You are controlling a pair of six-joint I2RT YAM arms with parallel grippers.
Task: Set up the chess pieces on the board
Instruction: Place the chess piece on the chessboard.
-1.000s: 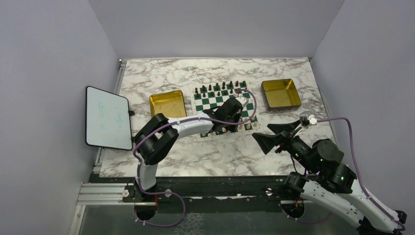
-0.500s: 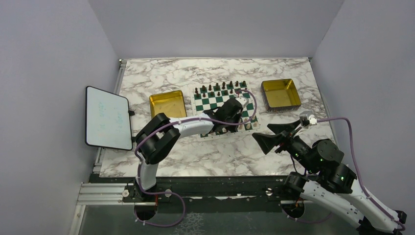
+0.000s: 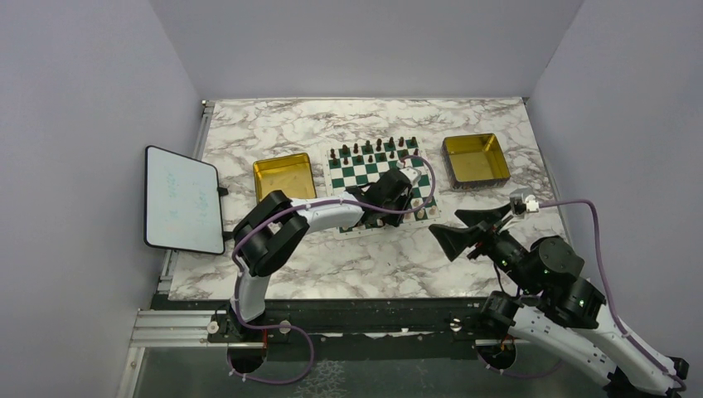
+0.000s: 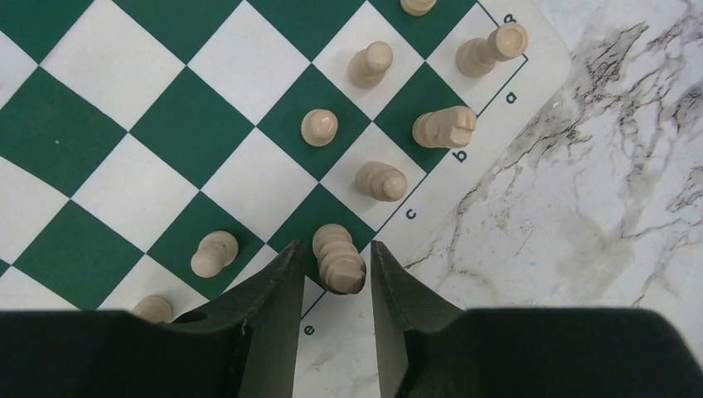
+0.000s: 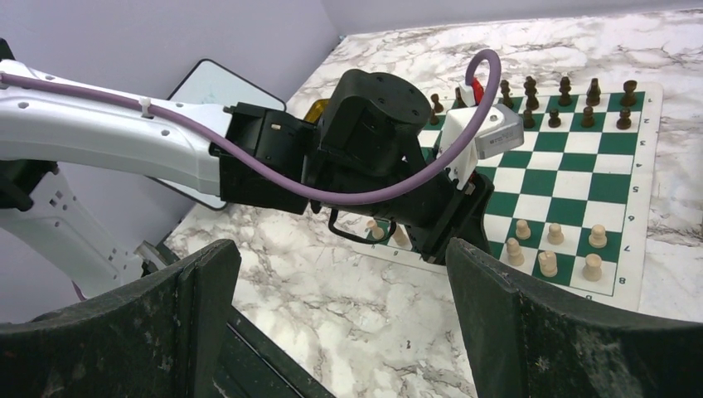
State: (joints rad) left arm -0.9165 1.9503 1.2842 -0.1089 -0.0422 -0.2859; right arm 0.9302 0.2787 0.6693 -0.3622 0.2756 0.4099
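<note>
Cream piece [image 4: 338, 259] is standing on an edge square of the board [image 4: 99, 133], flanked by the barely parted left claw [image 4: 336, 249], so a crooked lift is risking toppling it into its neighbours [image 4: 381, 180], while the right claw [image 5: 340, 249] is hanging wide open.

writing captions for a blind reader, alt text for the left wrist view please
The left pincer brackets a cream chess piece at the edge of the green-and-white board, jaws just clear of it. Other cream pieces stand nearby; marble table at right.
</note>
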